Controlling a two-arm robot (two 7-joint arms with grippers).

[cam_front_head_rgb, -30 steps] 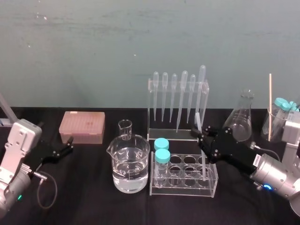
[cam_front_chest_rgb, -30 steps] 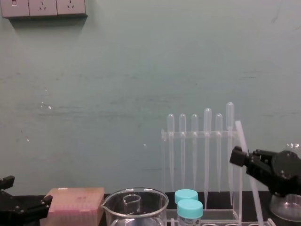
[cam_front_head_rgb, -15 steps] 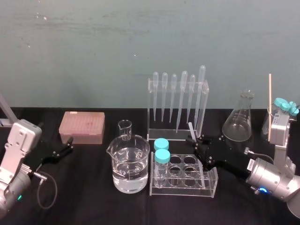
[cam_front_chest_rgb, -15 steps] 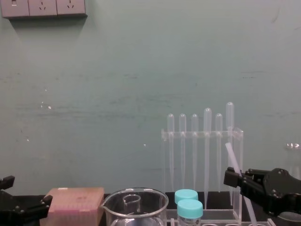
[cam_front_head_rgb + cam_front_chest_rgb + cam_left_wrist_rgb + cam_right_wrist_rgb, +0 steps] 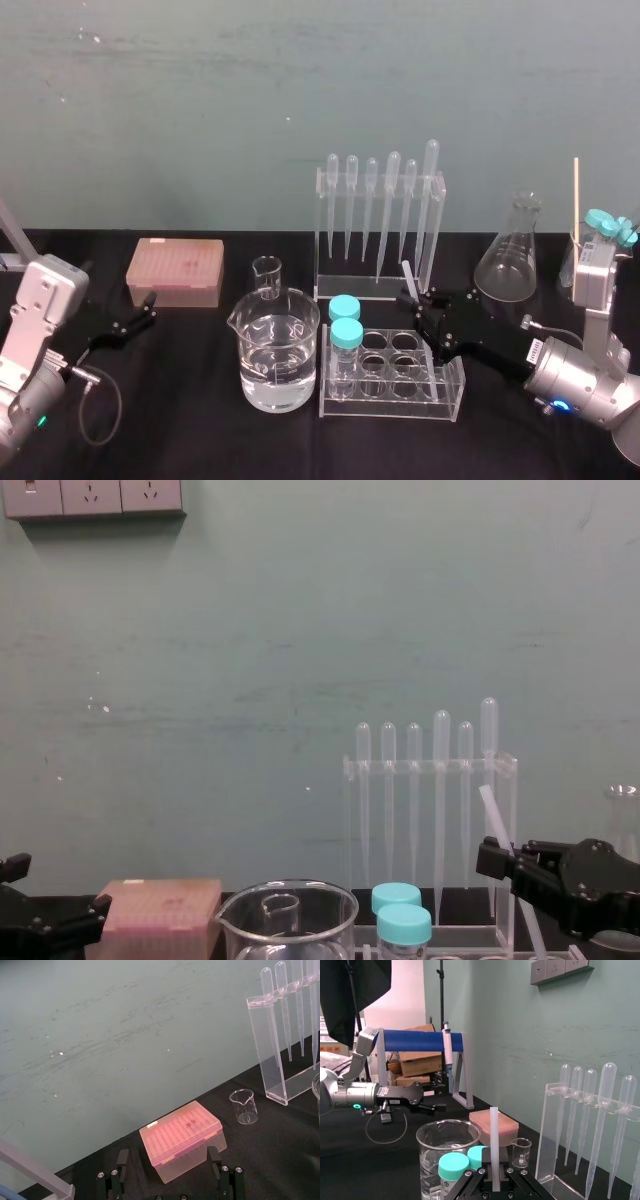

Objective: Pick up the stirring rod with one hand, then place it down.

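The stirring rod (image 5: 408, 275) is a thin translucent white stick, held nearly upright with a slight tilt. My right gripper (image 5: 424, 308) is shut on its middle, just behind the right end of the clear test-tube rack (image 5: 395, 378). In the right wrist view the rod (image 5: 494, 1145) rises straight up from between the black fingers of my right gripper (image 5: 495, 1184). The chest view shows the rod (image 5: 489, 815) slanting up out of my right gripper (image 5: 508, 865) in front of the pipette rack. The rod's lower end is hidden by the rack. My left gripper (image 5: 138, 316) rests open at the far left.
A beaker of water (image 5: 278, 350) and a small beaker (image 5: 267, 277) stand left of the tube rack, which holds two teal-capped tubes (image 5: 345, 320). The pipette rack (image 5: 380, 215) is close behind the rod. A pink tip box (image 5: 175, 270) lies left, a conical flask (image 5: 512, 255) right.
Over the last second my right gripper came down and a little left with the rod, from beside the pipette rack to the tube rack's right end. It has held still since half a second ago.
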